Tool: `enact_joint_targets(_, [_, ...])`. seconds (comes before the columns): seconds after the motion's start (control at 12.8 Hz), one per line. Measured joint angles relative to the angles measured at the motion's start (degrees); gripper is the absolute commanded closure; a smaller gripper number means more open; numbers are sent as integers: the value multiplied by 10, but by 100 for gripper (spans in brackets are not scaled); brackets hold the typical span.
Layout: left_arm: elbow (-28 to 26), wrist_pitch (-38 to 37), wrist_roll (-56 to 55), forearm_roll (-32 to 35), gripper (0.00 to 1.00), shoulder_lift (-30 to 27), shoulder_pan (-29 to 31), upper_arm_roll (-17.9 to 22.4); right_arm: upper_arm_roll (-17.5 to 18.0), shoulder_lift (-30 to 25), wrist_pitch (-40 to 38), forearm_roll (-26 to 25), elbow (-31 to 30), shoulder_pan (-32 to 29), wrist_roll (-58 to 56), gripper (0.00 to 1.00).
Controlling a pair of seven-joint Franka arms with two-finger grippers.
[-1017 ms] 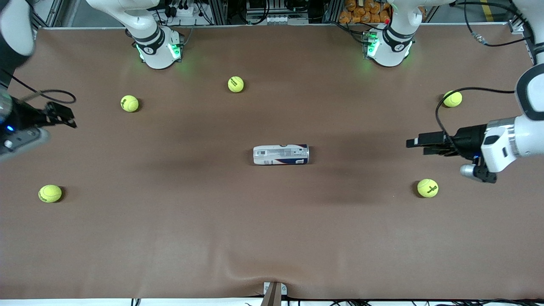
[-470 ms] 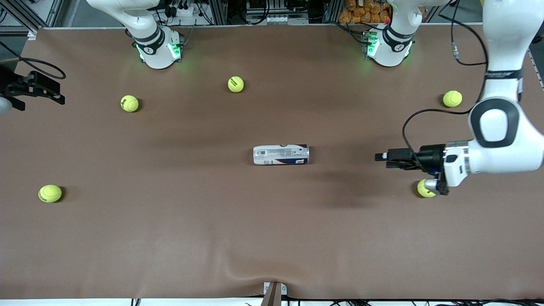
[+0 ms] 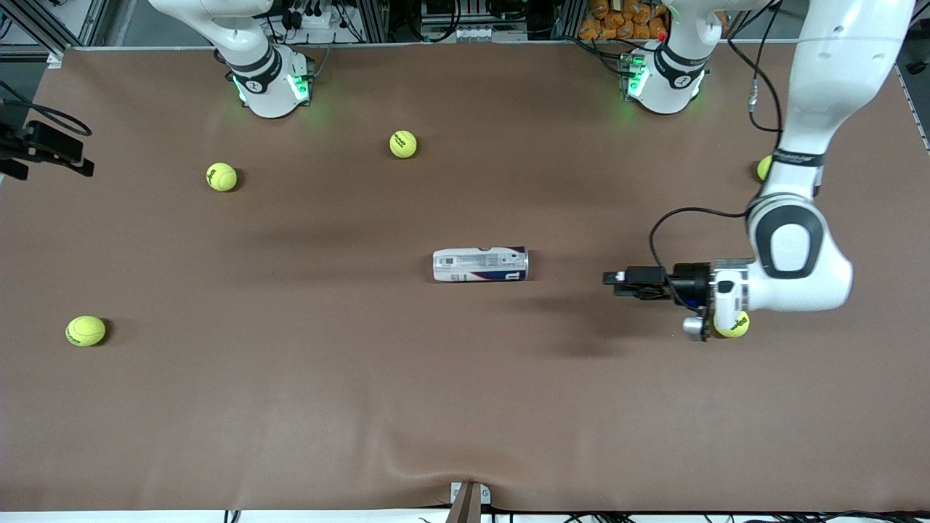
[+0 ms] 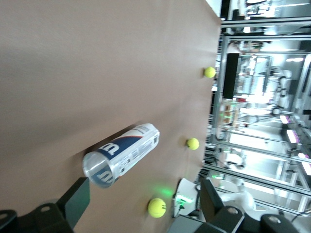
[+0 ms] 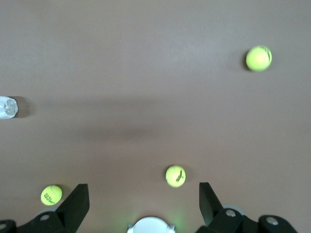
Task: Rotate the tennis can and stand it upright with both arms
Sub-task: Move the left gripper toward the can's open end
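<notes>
The tennis can lies on its side in the middle of the brown table, its long axis running between the two arms' ends. My left gripper is open and empty. It hovers well above the table off the can's W-logo end, a short gap away, and points at it. In the left wrist view the can lies ahead of the open gripper. My right gripper is open and empty at the table's edge at the right arm's end. The right wrist view shows the open gripper and the can's end at the picture's edge.
Loose tennis balls lie about: one and another near the right arm's base, and one nearer the camera. One is partly under my left wrist. One is partly hidden by the left arm.
My left gripper has swung in over the table toward the can's W-logo end. My right gripper has drawn back toward the table's edge. The can has not moved.
</notes>
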Motion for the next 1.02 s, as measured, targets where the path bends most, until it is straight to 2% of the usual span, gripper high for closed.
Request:
enact_joint_targets(0.39, [-17, 15, 72, -90, 0, 58, -20, -17, 3, -19, -5, 25, 0, -6, 35, 0])
enact_joint_targets(0.7, [-60, 16, 130, -169, 0, 76, -32, -33, 7, -19, -1, 26, 0, -8, 50, 0])
enact_joint_targets(1.02, [-83, 16, 147, -187, 0, 94, -43, -34, 12, -20, -11, 12, 0, -5, 90, 0])
